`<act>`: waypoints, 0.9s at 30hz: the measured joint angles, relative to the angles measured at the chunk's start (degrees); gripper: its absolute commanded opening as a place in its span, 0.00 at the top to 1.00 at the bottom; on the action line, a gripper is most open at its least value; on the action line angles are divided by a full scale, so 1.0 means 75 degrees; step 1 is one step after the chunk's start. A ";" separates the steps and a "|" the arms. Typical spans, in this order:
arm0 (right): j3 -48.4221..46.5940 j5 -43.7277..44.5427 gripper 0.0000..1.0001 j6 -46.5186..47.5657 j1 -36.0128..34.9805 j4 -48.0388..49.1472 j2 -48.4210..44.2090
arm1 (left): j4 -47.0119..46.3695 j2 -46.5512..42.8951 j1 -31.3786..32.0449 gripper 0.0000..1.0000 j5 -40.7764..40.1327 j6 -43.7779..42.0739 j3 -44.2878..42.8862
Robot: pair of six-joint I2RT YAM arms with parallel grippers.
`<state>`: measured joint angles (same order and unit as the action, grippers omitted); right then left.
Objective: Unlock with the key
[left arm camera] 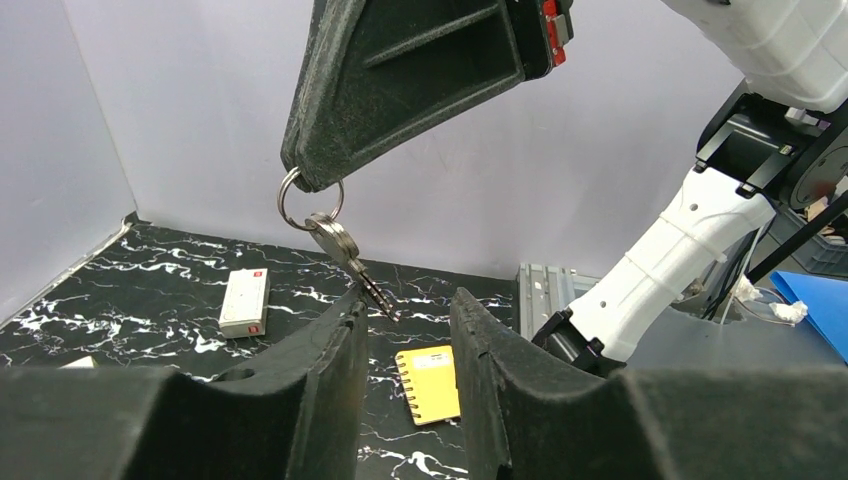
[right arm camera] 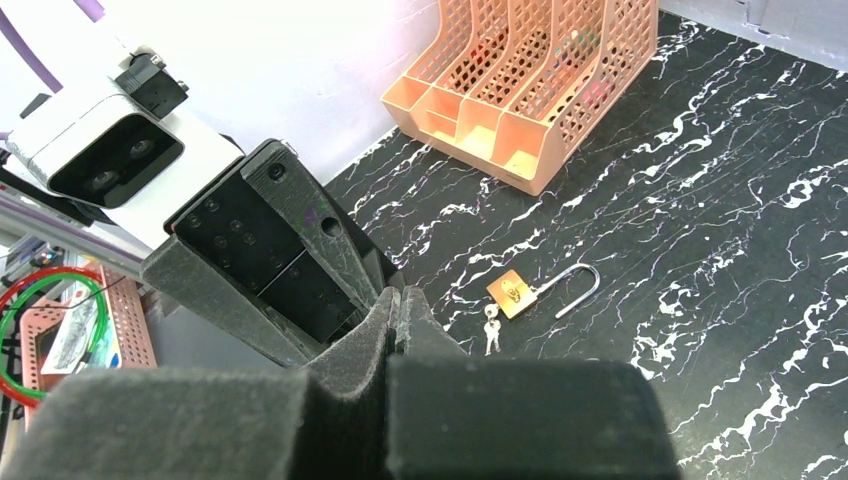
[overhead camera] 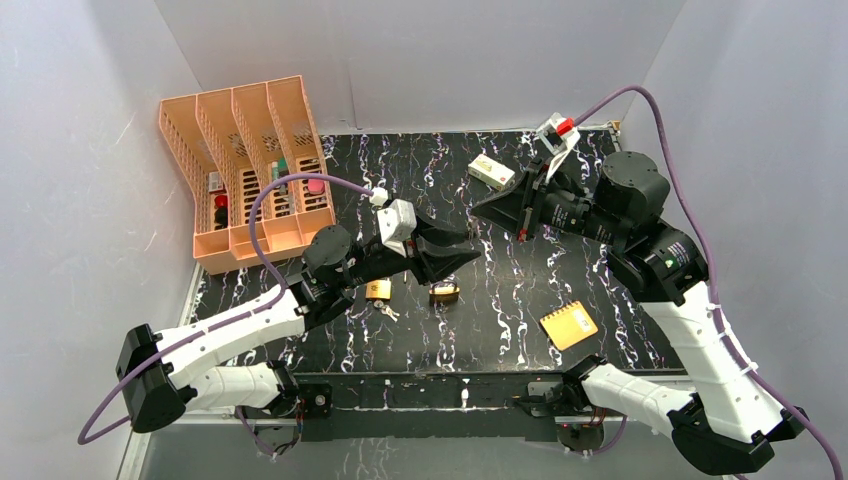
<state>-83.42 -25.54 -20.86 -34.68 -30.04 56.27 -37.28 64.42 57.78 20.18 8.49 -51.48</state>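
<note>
Look well behind the left gripper [overhead camera: 468,256], toward the far-left corner, and you'll find a peach file rack [overhead camera: 250,170]. A white box [overhead camera: 491,171] lies flat near the right gripper [overhead camera: 482,210], on its far side. Well apart from both, a yellow notepad [overhead camera: 568,325] lies on the black marbled table [overhead camera: 400,170].

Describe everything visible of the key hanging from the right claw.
The key is small, silver-coloured metal, apparently one of two on a thin wire ring. The shut right claw pinches the ring at its tip, so the key hangs in mid-air, blade slanting down toward the parted jaws of the left claw. Its tip is beside one finger; contact is unclear.
</note>
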 measured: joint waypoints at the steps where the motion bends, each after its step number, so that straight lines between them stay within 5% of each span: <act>1: 0.0000 0.0023 1.00 0.0000 0.0000 -0.0003 0.0000 | 0.0000 0.0000 0.0000 0.71 0.0000 0.0000 0.0000; 8: 0.0000 0.0134 1.00 0.0000 0.0000 -0.0032 -0.0012 | 0.0000 0.0000 0.0000 0.76 -0.0017 -0.0009 0.0000; 13: 0.0000 0.0134 1.00 0.0000 0.0000 -0.0035 -0.0012 | 0.0000 -0.0003 0.0000 0.51 -0.0102 -0.0076 0.0000; 15: 0.0000 0.0131 1.00 -0.0003 0.0000 -0.0038 -0.0012 | 0.0006 -0.0003 0.0000 0.49 -0.0160 -0.0105 0.0000; 22: 0.0000 0.0128 1.00 -0.0006 0.0000 -0.0041 -0.0012 | 0.0009 0.0000 0.0000 0.53 -0.0318 -0.0146 0.0000; 27: 0.0000 0.0128 1.00 -0.0003 0.0000 -0.0047 -0.0012 | 0.0015 0.0073 0.0000 0.67 -0.0443 -0.0254 -0.0017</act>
<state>-83.42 -24.58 -20.88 -34.68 -30.39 56.18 -37.17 64.97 57.78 16.86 6.59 -51.62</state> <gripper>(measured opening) 0.011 0.408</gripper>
